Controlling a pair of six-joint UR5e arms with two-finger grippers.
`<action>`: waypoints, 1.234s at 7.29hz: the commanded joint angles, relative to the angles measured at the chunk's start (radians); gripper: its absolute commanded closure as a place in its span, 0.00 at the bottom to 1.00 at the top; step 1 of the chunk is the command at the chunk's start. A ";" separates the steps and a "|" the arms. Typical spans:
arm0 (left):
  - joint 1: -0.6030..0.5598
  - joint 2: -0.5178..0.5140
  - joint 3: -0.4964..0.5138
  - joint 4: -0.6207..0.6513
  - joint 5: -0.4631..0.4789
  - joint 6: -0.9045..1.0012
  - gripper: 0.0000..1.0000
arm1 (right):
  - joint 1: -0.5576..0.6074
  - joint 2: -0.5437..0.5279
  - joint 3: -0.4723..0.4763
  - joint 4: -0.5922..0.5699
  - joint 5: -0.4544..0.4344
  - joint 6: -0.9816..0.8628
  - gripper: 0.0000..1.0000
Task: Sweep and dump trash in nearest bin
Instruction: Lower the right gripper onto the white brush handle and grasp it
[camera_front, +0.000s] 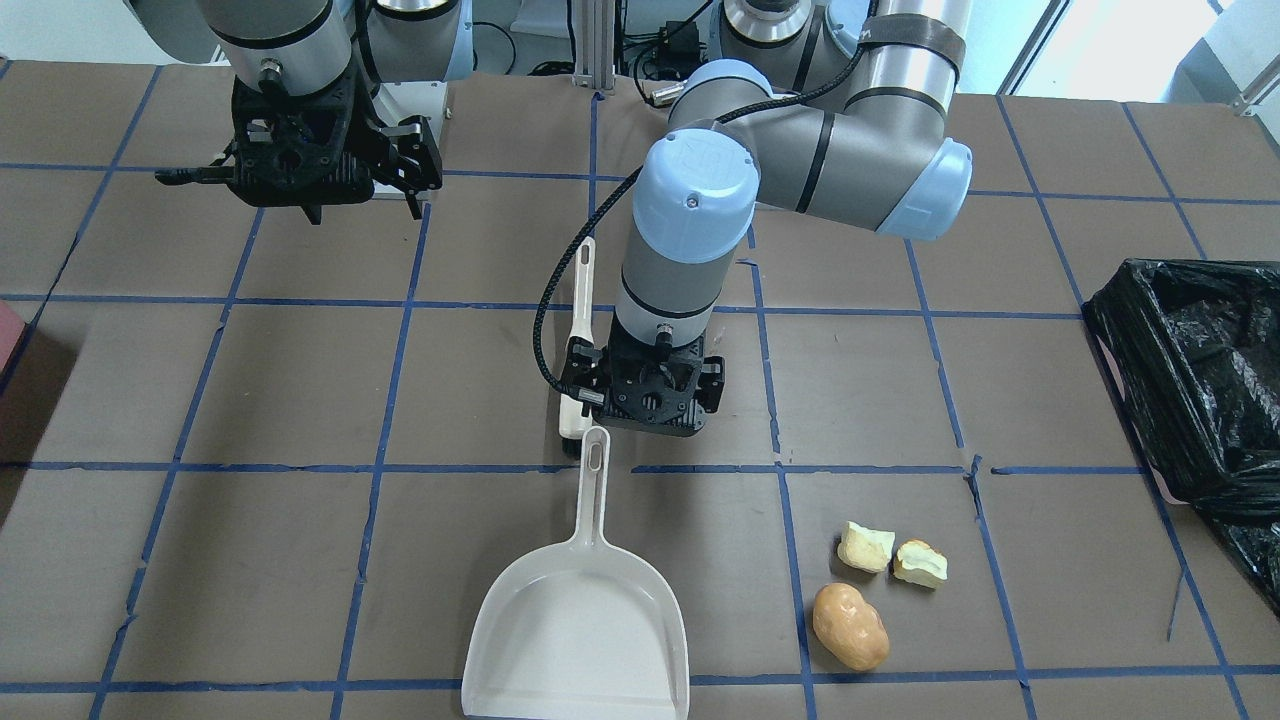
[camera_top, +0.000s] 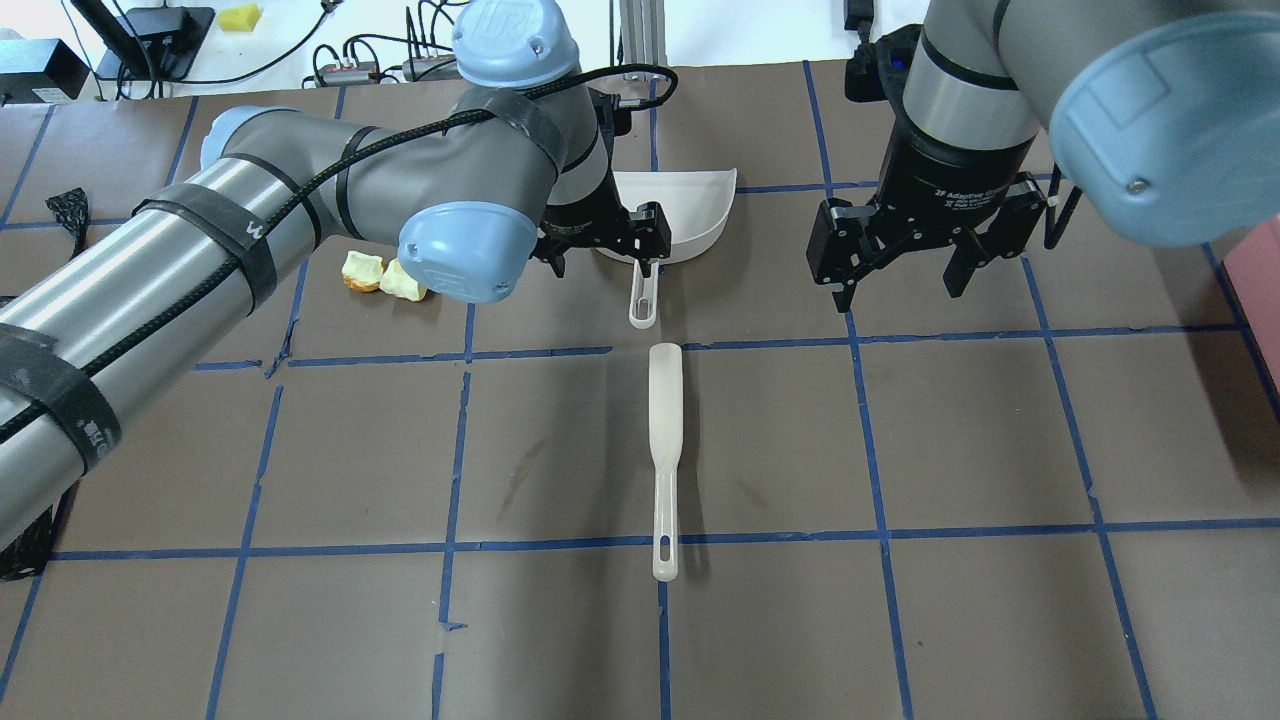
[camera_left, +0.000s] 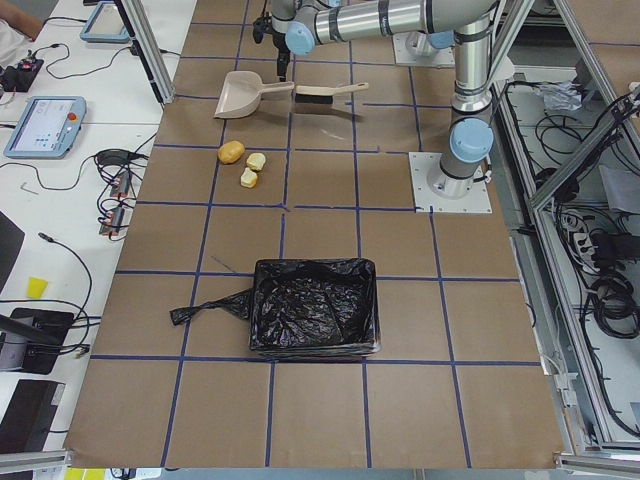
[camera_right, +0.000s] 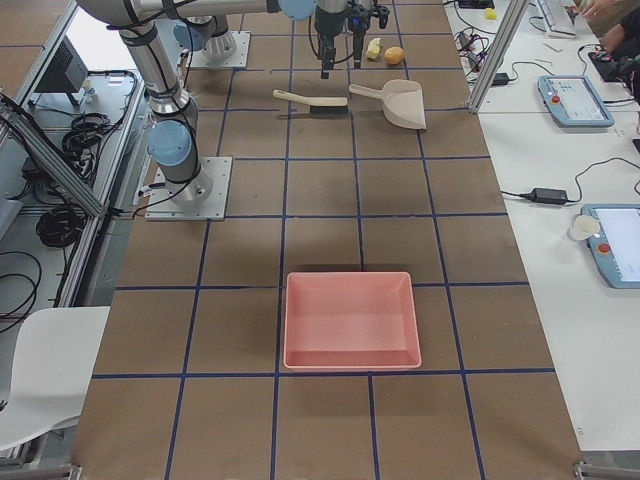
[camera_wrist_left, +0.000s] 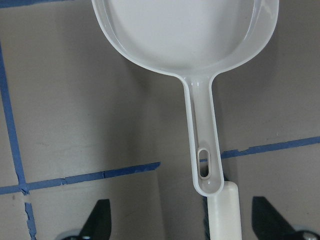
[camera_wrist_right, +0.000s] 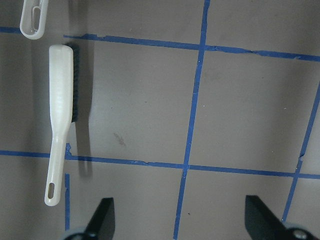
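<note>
The dustpan (camera_front: 575, 630), probably light, rigid plastic, is best gripped at its slim handle (camera_wrist_left: 200, 120); left claw (camera_wrist_left: 182, 222) and right claw (camera_top: 897, 287) both stand apart, empty.

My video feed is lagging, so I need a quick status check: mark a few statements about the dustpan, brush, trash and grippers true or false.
1. The dustpan is empty. True.
2. The right gripper holds the brush. False: it is open and empty; the brush lies on the table.
3. All three trash pieces lie on the table, outside the bin. True.
4. The left gripper is shut on the dustpan's handle. False: it is open above the handle's end.
</note>
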 joint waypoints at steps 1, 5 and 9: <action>-0.031 -0.017 -0.007 0.030 0.004 -0.010 0.00 | 0.002 -0.003 0.000 -0.003 0.002 0.006 0.08; -0.048 -0.095 -0.011 0.157 0.016 -0.010 0.00 | 0.002 0.000 0.011 -0.008 0.002 0.000 0.08; -0.063 -0.126 -0.060 0.286 0.039 -0.010 0.00 | 0.001 -0.004 0.014 -0.001 0.002 -0.001 0.10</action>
